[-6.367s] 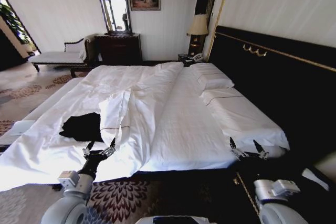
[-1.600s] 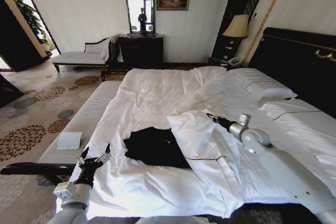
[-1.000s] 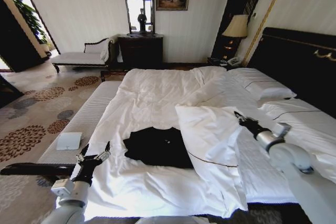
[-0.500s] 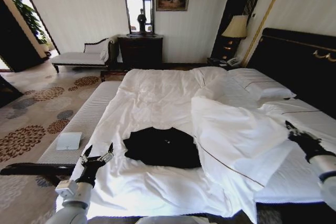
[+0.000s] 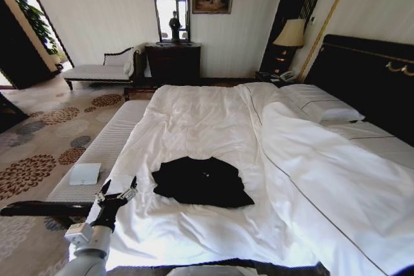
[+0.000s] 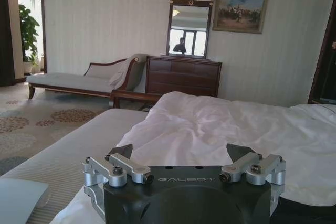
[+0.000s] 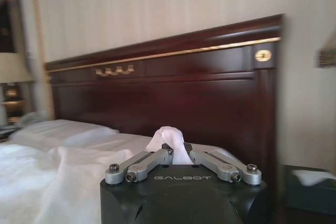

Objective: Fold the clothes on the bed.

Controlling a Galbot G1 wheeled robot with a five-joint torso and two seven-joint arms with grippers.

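Across the bed before you, the big change is the white duvet: half a second back it was still bunched and lifted over the middle, and now it lies drawn flat toward three o'clock, covering the right half up to the headboard. That leaves the black T-shirt fully uncovered, so to my eye the clearing step is about done and the folding itself has not begun. The shirt sits on the sheet near the foot edge, roughly at six o'clock on the bed, lying spread fairly flat, not crumpled. Its long axis runs about nine to three; which end is the collar I cannot tell. Your right gripper is near the headboard, fingers closed on a pinch of white fabric, seemingly the duvet. Your left gripper hangs at about eight o'clock off the shirt, beside the mattress corner, fingers spread wide and holding nothing, well apart from the shirt.
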